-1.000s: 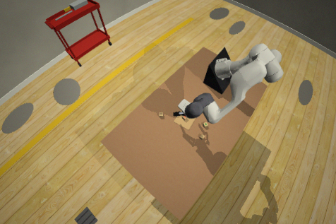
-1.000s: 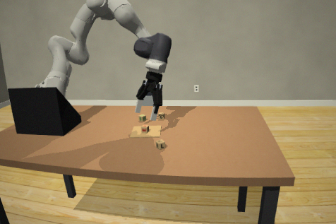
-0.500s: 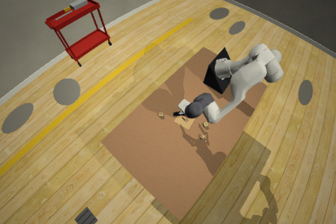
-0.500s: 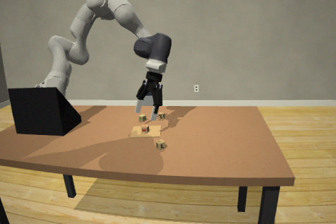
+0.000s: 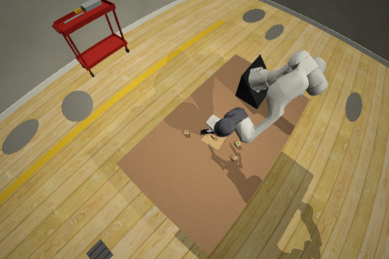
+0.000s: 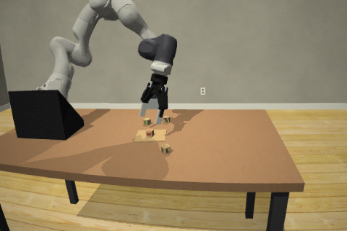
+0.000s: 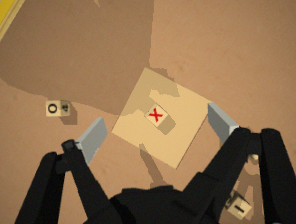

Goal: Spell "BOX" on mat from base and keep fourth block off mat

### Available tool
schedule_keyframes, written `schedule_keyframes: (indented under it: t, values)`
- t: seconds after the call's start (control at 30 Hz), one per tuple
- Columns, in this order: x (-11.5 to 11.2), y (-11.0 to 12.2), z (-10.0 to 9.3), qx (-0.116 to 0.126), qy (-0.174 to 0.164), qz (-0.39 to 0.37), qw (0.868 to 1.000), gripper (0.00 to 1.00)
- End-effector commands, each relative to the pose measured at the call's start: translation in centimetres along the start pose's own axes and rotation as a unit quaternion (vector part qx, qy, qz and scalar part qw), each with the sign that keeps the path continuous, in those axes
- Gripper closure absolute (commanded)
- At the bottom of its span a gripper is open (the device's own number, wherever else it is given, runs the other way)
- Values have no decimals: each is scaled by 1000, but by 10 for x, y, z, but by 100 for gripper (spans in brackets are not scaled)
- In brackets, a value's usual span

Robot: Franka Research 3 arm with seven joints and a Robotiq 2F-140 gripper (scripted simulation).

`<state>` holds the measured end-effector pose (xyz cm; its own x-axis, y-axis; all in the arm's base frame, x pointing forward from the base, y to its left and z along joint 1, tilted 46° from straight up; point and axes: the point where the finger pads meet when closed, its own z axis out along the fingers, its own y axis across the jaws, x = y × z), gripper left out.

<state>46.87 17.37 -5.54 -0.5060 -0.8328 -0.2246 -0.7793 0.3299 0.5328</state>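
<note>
So the claw (image 7: pixel 157 131) is spread all the way open with nothing in it, hanging above the mat (image 7: pixel 162 117). The X block (image 7: pixel 156 116) sits on the mat, right under the gap between the fingers. The O block (image 7: pixel 55 107) is off the mat on the worktop (image 6: pixel 226 152), out past one finger

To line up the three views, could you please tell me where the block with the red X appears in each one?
Top: the X block lies on the mat, just beyond the wrist.
Exterior: the small block on the mat's middle, below the open gripper.
Wrist: centre.
Shared landmark: the mat.
</note>
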Motion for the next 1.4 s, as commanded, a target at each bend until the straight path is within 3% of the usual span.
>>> schedule_keyframes:
  t: [0.0,0.3,0.4,0.43,0.9,0.97,1.0,1.37]
  values:
    - [-1,-2,-5,4,3,-11,1000,0]
    - [-2,-17,-77,41,40,-118,991,0]
    - [-3,-17,-83,44,43,-127,990,0]
    - [-3,-19,-99,51,52,-149,986,0]
    - [-9,-16,-188,85,98,-260,957,0]
    - [-9,-16,-188,85,98,-260,957,0]
    - [-10,-13,-205,91,107,-280,950,0]
    - [-15,3,-275,112,143,-356,917,0]
